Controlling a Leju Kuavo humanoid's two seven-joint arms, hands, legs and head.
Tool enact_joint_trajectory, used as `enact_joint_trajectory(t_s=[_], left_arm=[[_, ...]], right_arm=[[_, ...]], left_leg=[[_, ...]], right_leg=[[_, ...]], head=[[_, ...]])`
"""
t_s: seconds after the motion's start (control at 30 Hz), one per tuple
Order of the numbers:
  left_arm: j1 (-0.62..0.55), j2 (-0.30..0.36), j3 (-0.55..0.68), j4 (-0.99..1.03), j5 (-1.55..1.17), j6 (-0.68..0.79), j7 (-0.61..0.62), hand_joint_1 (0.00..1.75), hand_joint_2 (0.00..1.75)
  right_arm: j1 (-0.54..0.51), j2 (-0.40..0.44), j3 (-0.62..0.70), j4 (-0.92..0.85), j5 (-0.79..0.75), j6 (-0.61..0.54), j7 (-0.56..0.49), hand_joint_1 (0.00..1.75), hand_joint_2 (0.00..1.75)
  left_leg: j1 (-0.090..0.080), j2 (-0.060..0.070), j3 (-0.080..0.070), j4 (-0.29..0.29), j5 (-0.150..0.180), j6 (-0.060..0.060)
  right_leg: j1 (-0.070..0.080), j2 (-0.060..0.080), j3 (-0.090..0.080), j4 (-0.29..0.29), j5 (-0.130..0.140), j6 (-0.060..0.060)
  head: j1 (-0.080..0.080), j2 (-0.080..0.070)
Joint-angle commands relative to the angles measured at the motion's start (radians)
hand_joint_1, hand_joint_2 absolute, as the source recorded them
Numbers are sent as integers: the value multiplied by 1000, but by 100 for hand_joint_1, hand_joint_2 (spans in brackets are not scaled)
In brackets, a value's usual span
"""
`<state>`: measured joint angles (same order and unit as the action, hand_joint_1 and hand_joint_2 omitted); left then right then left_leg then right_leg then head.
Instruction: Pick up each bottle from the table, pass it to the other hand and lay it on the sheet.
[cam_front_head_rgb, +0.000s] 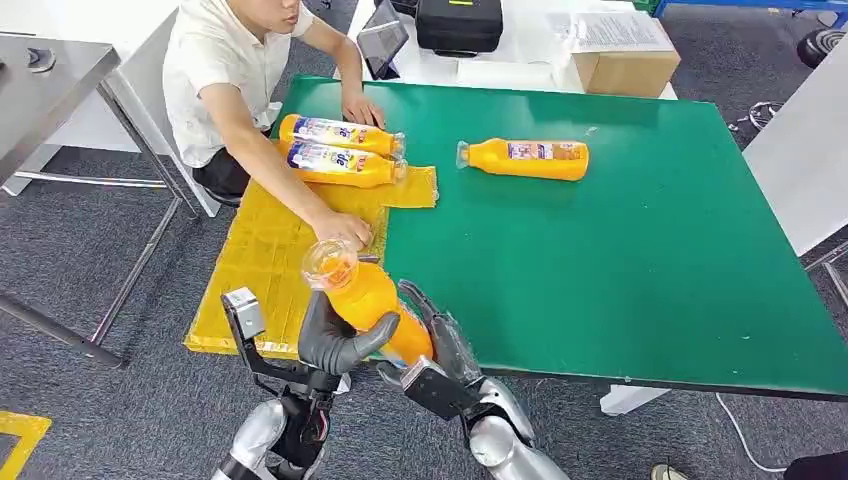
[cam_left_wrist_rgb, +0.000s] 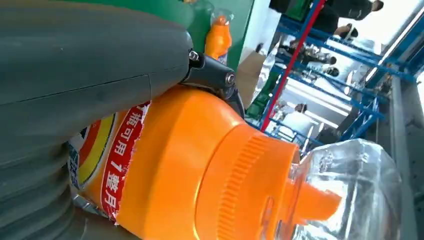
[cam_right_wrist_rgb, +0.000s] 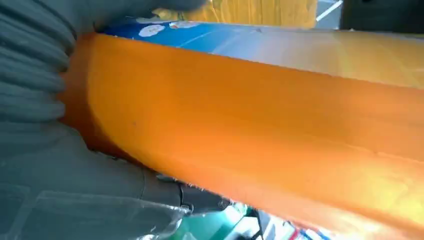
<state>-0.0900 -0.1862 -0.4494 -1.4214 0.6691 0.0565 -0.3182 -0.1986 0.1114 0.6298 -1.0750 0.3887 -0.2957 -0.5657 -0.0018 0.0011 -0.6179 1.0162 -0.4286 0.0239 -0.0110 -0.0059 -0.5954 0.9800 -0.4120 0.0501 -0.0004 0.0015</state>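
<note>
Only the left hand (cam_front_head_rgb: 335, 340) is gripping the bottle (cam_front_head_rgb: 365, 295); releasing early risks dropping it beside the sheet (cam_front_head_rgb: 260, 260).

Lab or workshop: blue metal racks (cam_left_wrist_rgb: 350, 100), grey carpet (cam_front_head_rgb: 120, 420)

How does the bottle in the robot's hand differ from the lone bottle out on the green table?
The held bottle is off the table, gripped by the left hand, tilted with its clear cap up; the lone bottle lies flat on the green table, untouched. The held bottle is near the yellow sheet; the lone bottle lies just off its right edge. Both are orange with clear caps.
</note>
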Motion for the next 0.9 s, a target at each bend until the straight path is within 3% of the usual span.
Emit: enact_joint_trajectory(t_s=[0.03,0.07,0.13,0.2,0.57,0.67,0.7,0.73,0.77,0.9], left_arm=[[-32,39,45,-30,-368,355,-178,175,175],[-34,43,52,-38,-435,411,-189,175,175],[-35,45,73,-53,-436,412,-183,175,175],[5,45,115,-123,-264,265,-115,175,175],[16,43,122,-140,-237,252,-107,175,175],[-38,69,113,-97,-591,538,-224,175,175],[-66,77,117,-45,-691,615,-204,175,175],[-91,90,121,0,-685,580,-141,175,175],[-140,120,103,92,-783,583,-116,175,175],[-289,159,82,429,-1310,618,72,175,175]], right_arm=[[91,-12,-6,-71,172,-400,-94,0,175],[159,38,-164,-145,347,-402,-132,0,175],[200,46,-222,-215,398,-402,-132,0,175],[283,93,-368,-428,441,-402,-132,0,175],[290,100,-397,-461,427,-402,-132,0,175],[318,123,-483,-625,394,-402,-132,0,175],[319,122,-480,-647,375,-402,-132,0,175],[322,128,-488,-679,387,-402,-132,0,175],[321,125,-476,-709,395,-402,-132,0,0],[277,121,-413,-638,346,-402,-132,0,0]], left_leg=[[1,0,6,-1,-2,-2],[1,-2,5,-1,-2,-2],[1,-3,3,0,-1,-2],[1,-3,3,0,-2,-2],[0,0,4,-1,-2,-2],[-1,-1,1,0,-1,-1],[0,-3,2,1,-2,-2],[0,-2,0,0,-1,-1],[0,-3,3,-1,-1,-2],[0,-4,5,-3,1,-2]], right_leg=[[1,0,6,-1,-2,-2],[1,-1,5,-1,-2,-2],[1,-3,3,0,-3,-2],[1,-2,3,1,-4,-2],[0,0,3,0,-3,-3],[-1,-1,0,1,-2,-2],[0,-2,2,2,-4,-3],[0,-2,1,0,-2,-2],[0,-2,3,0,-3,-2],[0,-3,6,-2,-1,-3]], head=[[0,0],[0,0],[0,0],[0,0],[0,0],[0,0],[0,0],[0,0],[0,0],[0,0]])
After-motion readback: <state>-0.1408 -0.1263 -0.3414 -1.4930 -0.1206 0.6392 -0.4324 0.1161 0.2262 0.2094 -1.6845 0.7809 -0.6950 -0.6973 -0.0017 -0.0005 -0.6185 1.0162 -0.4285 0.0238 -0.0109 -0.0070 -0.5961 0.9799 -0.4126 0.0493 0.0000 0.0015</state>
